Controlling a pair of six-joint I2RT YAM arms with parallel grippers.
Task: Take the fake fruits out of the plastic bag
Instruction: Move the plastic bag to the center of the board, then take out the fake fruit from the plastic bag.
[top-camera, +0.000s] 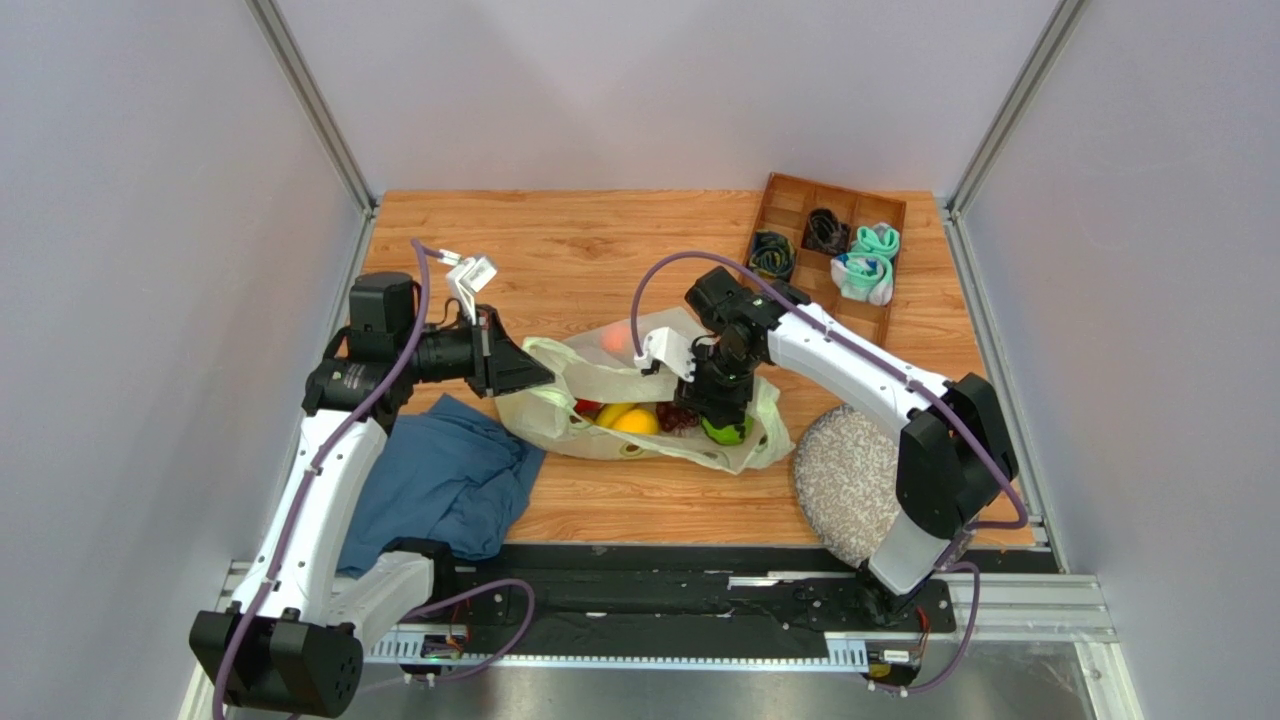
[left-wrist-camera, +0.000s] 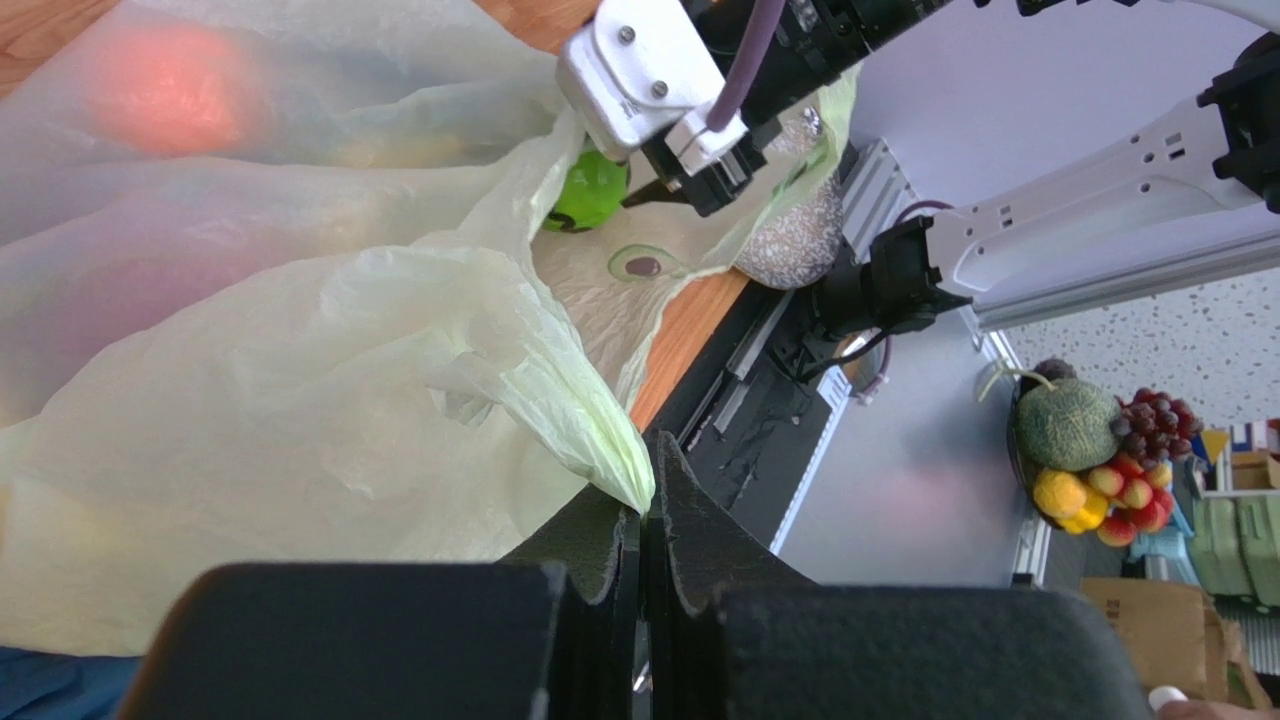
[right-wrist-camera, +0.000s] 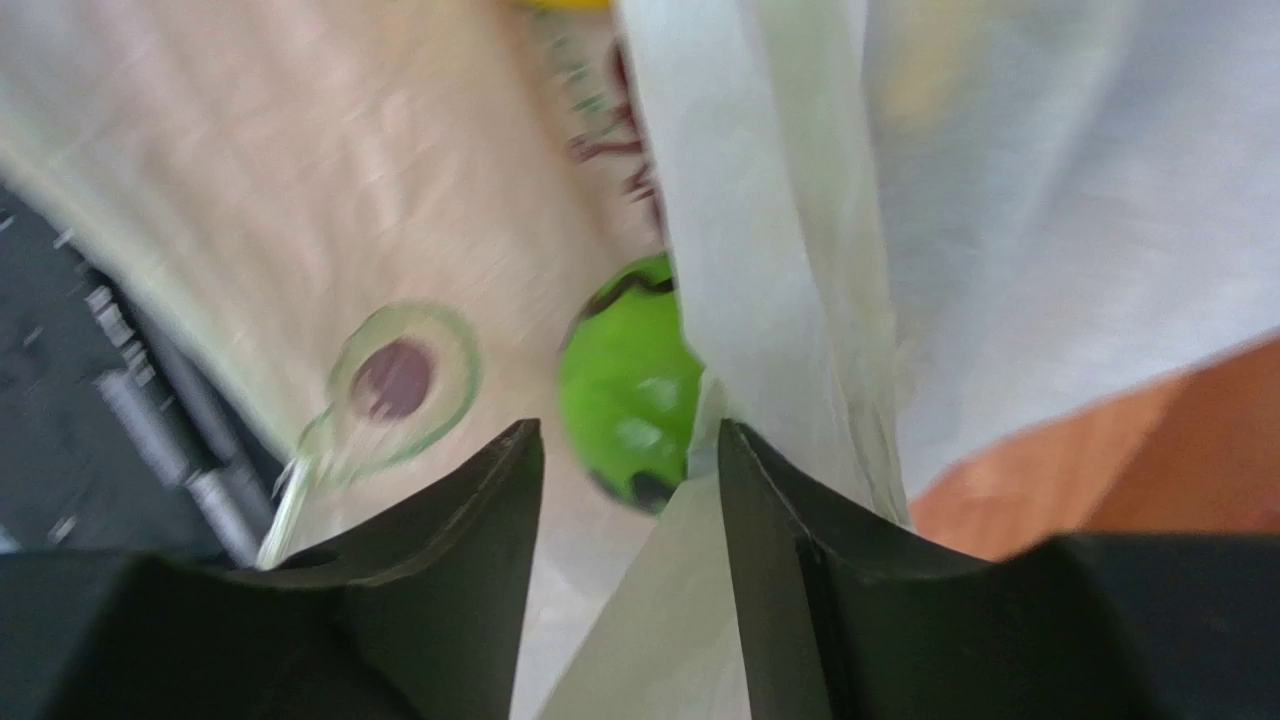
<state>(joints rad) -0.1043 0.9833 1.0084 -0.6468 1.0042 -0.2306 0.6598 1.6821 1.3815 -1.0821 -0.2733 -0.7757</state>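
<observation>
The pale yellow-green plastic bag (top-camera: 631, 390) lies mid-table with its mouth facing the near edge. Inside I see a yellow fruit (top-camera: 634, 422), a green apple (top-camera: 726, 432) and a reddish fruit through the film (top-camera: 616, 342). My left gripper (top-camera: 529, 369) is shut on the bag's left edge (left-wrist-camera: 601, 450), pinching a fold of film. My right gripper (top-camera: 718, 420) is open and points down into the bag mouth just above the green apple (right-wrist-camera: 624, 383), with a fold of bag film (right-wrist-camera: 781, 300) between its fingers. The apple also shows in the left wrist view (left-wrist-camera: 589, 188).
A blue cloth (top-camera: 443, 480) lies at the near left. A wooden tray (top-camera: 830, 248) with rolled socks and dark items stands at the back right. A round speckled grey pad (top-camera: 849, 480) lies near the right arm's base.
</observation>
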